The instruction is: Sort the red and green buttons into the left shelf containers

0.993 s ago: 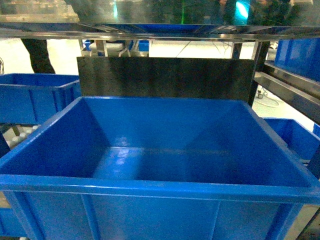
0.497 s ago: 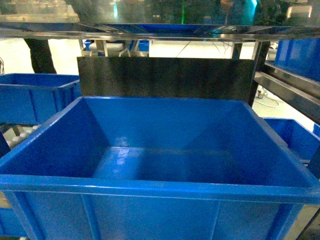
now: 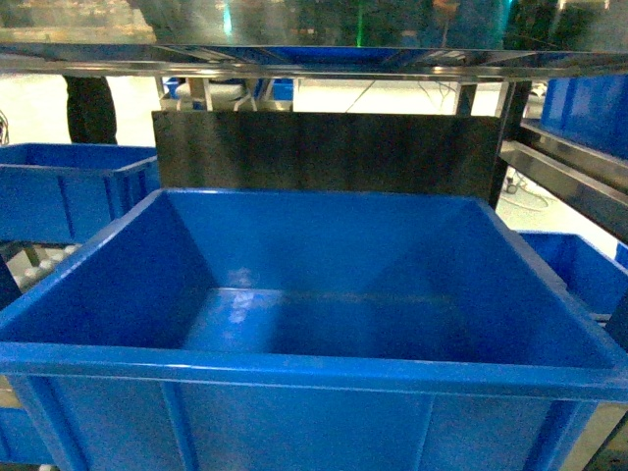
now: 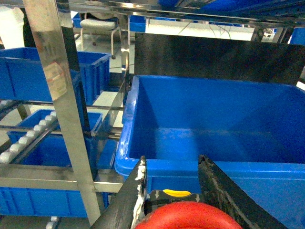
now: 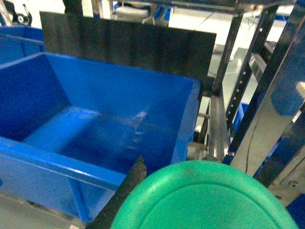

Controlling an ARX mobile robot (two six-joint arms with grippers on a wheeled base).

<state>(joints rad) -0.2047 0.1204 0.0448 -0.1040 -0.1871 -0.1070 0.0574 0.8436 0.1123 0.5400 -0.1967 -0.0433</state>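
Grippers sit level before the blue bin point(image 3: 294, 368). The left gripper point(image 4: 171, 191) clamps the red button point(image 4: 188, 217). The right gripper point(image 5: 157, 210) holds the green button point(image 5: 205, 198), one finger point(image 5: 124, 191) visible.

Industrial setting, looks like a warehouse or factory parts-picking area. Steel rack point(image 4: 59, 90) with shiny uprights and a metal shelf point(image 3: 314, 59) overhead. Big blue bin point(image 3: 294, 368) up front, more blue bins point(image 4: 28, 76) on neighbouring levels. Roller tracks point(image 4: 26, 136) under the bins on the left, flow-rack style. Dark panel point(image 3: 324, 152) behind the front bin. Bright pale floor past the rack; someone's legs point(image 3: 90, 108) standing back there.
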